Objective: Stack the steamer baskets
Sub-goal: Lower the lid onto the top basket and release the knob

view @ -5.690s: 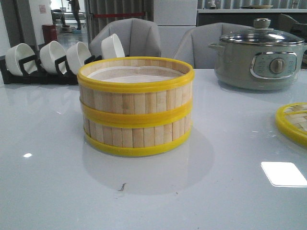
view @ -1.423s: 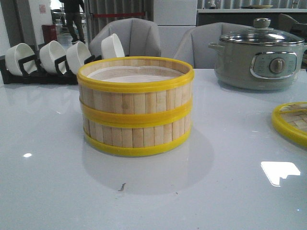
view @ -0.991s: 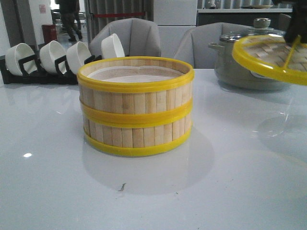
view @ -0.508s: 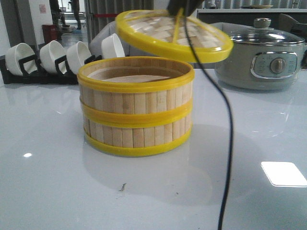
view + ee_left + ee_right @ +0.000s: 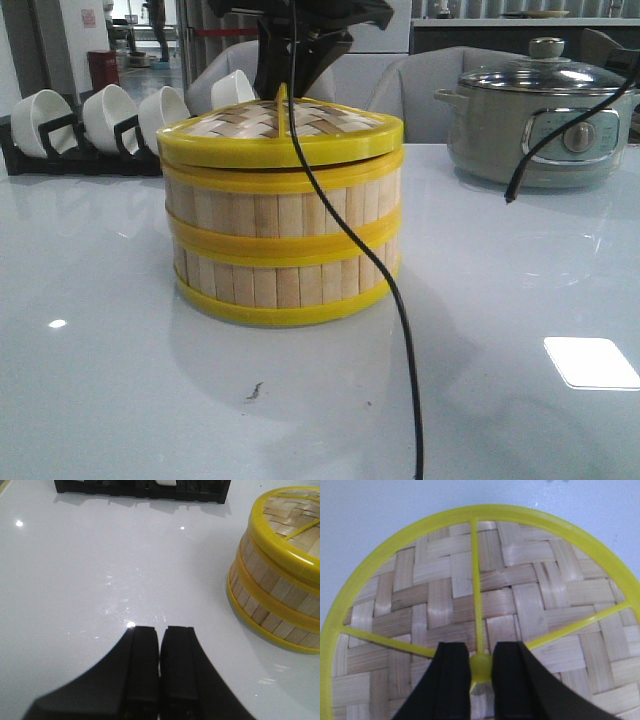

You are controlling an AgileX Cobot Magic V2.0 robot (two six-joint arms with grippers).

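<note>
Front view, one entry: two round bamboo-slat steamer baskets point(image 5: 283, 240) with yellow rims stood stacked, flat woven-bamboo lid point(image 5: 285, 125) resting on top, capping them. Right gripper point(image 5: 481, 667), above the stack, was clamped on the lid's yellow knob point(image 5: 481, 666), presumably to seat it squarely. Left gripper point(image 5: 160, 645), beside the stack, had fingers together, idle.

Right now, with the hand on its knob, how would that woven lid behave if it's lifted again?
The lid probably feels light: thin woven bamboo in a slim yellow rim. Held only by its small center knob, it may tilt or swing. The rim and spokes suggest it stays stiff.
</note>
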